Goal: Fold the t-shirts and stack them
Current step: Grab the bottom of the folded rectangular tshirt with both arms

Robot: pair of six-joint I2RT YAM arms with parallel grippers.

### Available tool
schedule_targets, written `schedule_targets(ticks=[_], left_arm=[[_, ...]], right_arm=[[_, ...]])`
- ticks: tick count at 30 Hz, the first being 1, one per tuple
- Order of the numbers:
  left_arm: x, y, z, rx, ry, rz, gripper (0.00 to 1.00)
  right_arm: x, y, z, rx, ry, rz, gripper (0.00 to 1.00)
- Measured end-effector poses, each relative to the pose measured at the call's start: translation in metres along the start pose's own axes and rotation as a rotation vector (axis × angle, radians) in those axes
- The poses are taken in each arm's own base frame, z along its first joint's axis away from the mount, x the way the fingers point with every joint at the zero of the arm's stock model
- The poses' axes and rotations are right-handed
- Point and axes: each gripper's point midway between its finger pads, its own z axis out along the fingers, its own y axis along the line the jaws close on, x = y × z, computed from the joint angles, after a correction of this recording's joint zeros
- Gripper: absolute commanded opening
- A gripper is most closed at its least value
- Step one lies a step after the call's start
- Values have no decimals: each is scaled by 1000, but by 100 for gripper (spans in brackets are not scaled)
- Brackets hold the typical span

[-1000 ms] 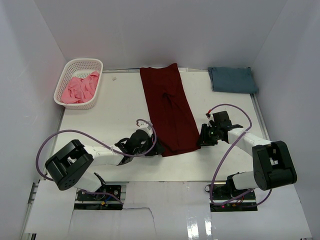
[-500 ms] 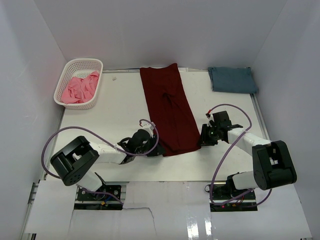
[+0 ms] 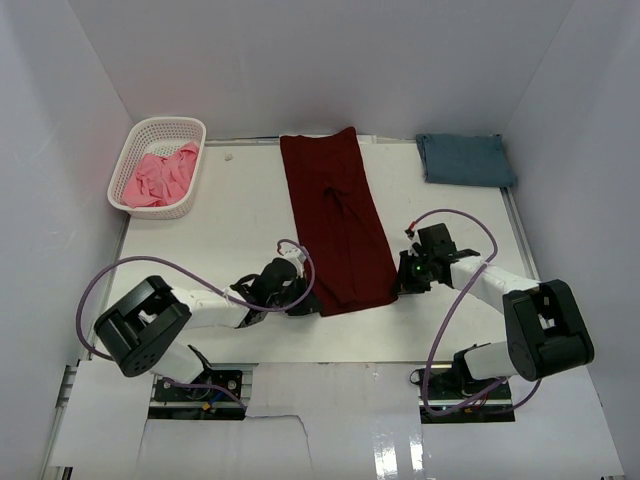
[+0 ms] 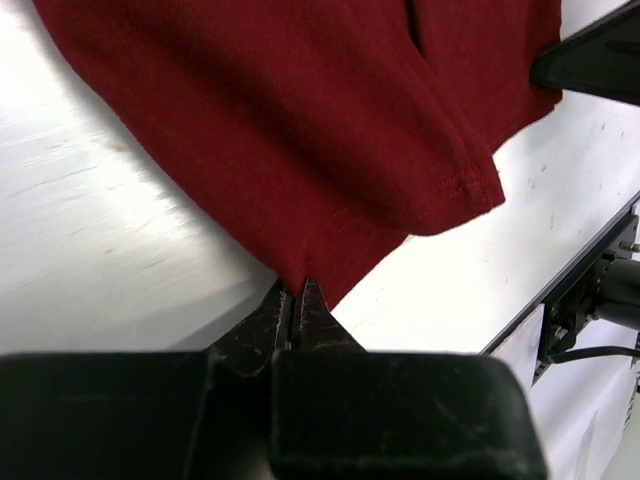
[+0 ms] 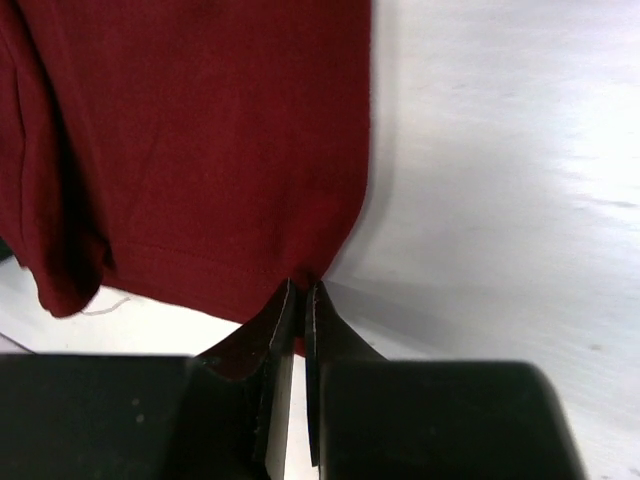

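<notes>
The maroon shirt [image 3: 335, 220] lies flat on the table [image 3: 230, 230] as a long narrow strip. Its long axis runs from the far edge towards us, leaning a little right at the near end. That near end lies between our two arms.

Our left gripper [image 3: 308, 300] sits at the near left corner. In the left wrist view its jaws are pressed together on the very tip of that corner [image 4: 293, 290]. Our right gripper [image 3: 400, 283] sits at the near right corner, and the right wrist view shows its jaws closed there too, with a fold of maroon cloth pinched between the tips [image 5: 300, 290]. Each arm is nearer to its own corner, and neither crosses the strip.

From both pairs of jaws the whole cloth stretches away towards the far side. We judge that the next move is to pull the near edge towards us and to the left, straightening the strip on the table. Both arms should travel together so the edge stays straight.

The blue shirt [image 3: 465, 160] lies folded at the far right. The pink shirt [image 3: 160, 178] is bunched in the basket [image 3: 168, 121] at the far left, well apart from the grippers.
</notes>
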Motion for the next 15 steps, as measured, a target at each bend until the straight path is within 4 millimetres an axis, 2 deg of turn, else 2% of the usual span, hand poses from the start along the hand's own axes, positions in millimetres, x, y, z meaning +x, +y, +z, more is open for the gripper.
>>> schedule_targets(ticks=[5, 10, 15], left_arm=[[-10, 27, -20, -57, 6, -19, 0], [-20, 51, -42, -100, 7, -37, 0], [-6, 55, -56, -64, 58, -43, 0]], right_arm=[[16, 20, 3, -15, 31, -22, 8], [43, 39, 2, -55, 59, -7, 8], [78, 68, 3, -112, 113, -28, 8]])
